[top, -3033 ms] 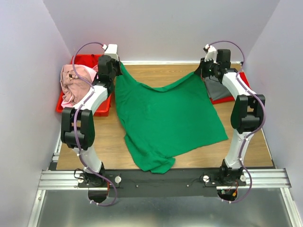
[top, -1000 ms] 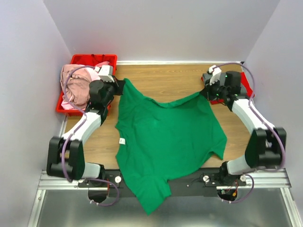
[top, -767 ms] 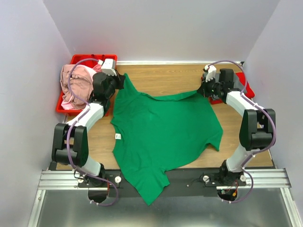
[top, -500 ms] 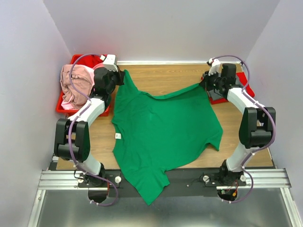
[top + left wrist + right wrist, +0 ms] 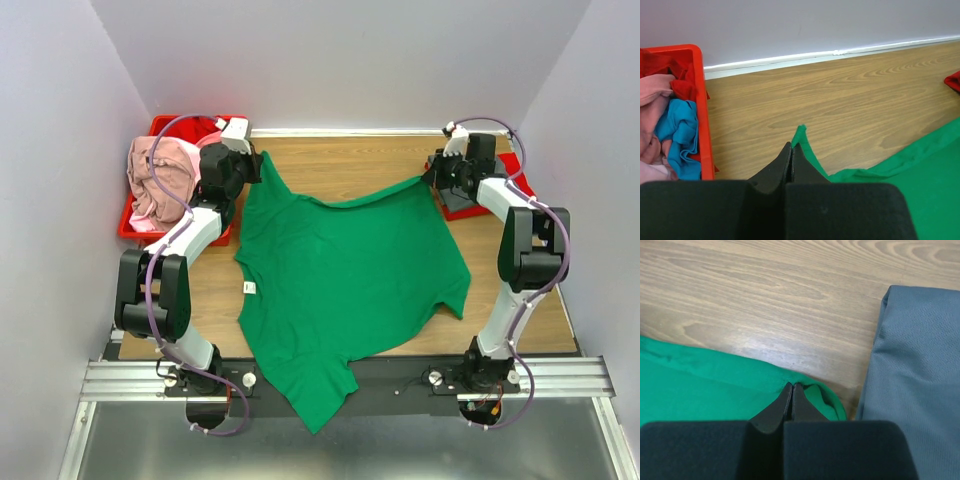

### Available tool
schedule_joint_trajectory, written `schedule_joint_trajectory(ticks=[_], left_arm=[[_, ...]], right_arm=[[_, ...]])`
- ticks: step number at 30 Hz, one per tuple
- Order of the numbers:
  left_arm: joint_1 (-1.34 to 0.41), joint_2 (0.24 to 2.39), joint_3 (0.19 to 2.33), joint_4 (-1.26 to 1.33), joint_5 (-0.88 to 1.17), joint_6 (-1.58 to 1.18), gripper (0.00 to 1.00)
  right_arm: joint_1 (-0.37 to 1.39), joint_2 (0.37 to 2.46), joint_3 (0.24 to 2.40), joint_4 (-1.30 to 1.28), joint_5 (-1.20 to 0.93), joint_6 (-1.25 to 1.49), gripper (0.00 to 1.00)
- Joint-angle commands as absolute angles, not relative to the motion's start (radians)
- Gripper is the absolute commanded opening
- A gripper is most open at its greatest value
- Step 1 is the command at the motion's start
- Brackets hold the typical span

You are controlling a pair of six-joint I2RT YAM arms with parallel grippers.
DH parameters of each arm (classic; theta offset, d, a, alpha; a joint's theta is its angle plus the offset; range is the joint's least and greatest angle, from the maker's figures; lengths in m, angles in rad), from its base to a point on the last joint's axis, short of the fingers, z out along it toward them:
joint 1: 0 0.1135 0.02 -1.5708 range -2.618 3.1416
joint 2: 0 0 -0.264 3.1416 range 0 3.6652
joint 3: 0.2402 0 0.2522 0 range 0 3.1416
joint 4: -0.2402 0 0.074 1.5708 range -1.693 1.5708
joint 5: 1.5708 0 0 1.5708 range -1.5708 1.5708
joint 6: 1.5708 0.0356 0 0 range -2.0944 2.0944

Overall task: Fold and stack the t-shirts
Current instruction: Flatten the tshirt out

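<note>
Top external view shows the green t-shirt (image 5: 350, 280) spread over the desk (image 5: 340, 165), its near end hanging past the front edge. Soft, light and limp, it is likely best gripped at corners or hems. The left end effector (image 5: 791, 147) and right end effector (image 5: 792, 387) are each pinched fully closed on a far corner.

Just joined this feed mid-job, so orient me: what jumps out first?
The green t-shirt dominates, spread across the middle of the table with its near end draped over the front rail. The left gripper and right gripper are each shut on a far corner of it. A red bin heaped with pink cloth sits far left; a grey t-shirt lies far right.
</note>
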State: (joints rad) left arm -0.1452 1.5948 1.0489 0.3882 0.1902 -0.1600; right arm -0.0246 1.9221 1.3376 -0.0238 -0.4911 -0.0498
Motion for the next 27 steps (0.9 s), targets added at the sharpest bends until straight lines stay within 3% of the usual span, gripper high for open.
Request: schedule_joint_trajectory(ticks=[1,27], left_arm=[[-0.141,1.58,1.031,0.382,0.183,-0.114,0.0],[-0.141,1.39,0.934,0.292,0.328,-0.037,0.0]], right_arm=[[-0.044,1.977,1.391,-0.009,-0.5,-0.011,0.0],[-0.109,1.956,1.39,-0.009,-0.601,-0.003,0.0]])
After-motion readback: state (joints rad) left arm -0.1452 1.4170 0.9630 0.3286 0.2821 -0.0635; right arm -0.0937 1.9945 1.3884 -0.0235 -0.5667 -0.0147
